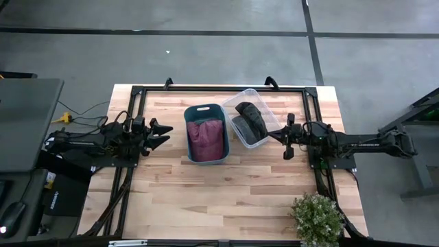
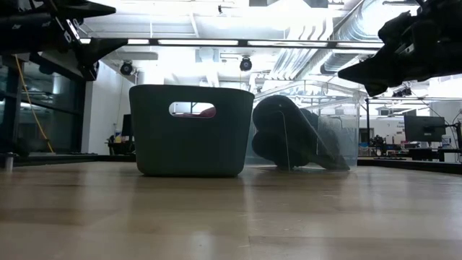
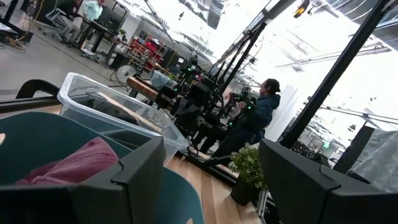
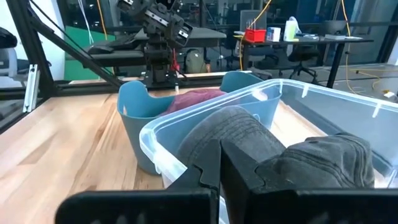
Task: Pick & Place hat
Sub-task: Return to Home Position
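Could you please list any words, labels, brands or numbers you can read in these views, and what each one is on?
None can be read.
No writing shows on the blue bin, clear bin, red cap or black caps.
Pale marks on the dark box left of the table: too small to read.

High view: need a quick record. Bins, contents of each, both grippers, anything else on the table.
blue bin: mid-table, holds the red cap
transparent bin: just right of the blue bin, set at an angle, holds two black caps
left gripper: open, empty, left of the blue bin, raised off the table
right gripper: shut, empty, at the transparent bin's right side, raised
plant: near right corner of the table
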Action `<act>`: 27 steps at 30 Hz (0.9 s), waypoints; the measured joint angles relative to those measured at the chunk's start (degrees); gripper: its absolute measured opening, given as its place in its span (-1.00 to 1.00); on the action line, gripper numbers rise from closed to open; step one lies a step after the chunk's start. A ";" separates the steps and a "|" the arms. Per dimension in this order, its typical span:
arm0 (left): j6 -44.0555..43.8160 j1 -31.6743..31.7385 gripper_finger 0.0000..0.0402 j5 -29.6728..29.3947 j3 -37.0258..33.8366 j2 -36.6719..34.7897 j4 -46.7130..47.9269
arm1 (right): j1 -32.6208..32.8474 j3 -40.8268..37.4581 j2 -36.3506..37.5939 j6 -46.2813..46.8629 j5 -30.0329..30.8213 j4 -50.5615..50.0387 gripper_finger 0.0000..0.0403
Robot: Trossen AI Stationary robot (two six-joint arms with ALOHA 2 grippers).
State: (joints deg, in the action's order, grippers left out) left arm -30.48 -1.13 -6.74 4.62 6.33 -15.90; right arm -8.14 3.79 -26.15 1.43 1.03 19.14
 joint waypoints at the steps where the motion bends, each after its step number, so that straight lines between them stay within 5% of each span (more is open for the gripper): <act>1: 0.00 0.00 0.22 0.00 0.00 0.00 0.00 | 0.02 0.00 0.00 0.00 -0.05 0.00 -1.00; 27: 0.00 0.00 0.22 0.05 -0.02 0.02 0.01 | -0.04 -0.11 2.99 4.11 -0.38 -0.61 -1.00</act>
State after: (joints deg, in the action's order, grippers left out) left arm -30.48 -1.13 -6.69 4.60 6.35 -15.89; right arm -8.19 3.68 -23.17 5.54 0.65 18.52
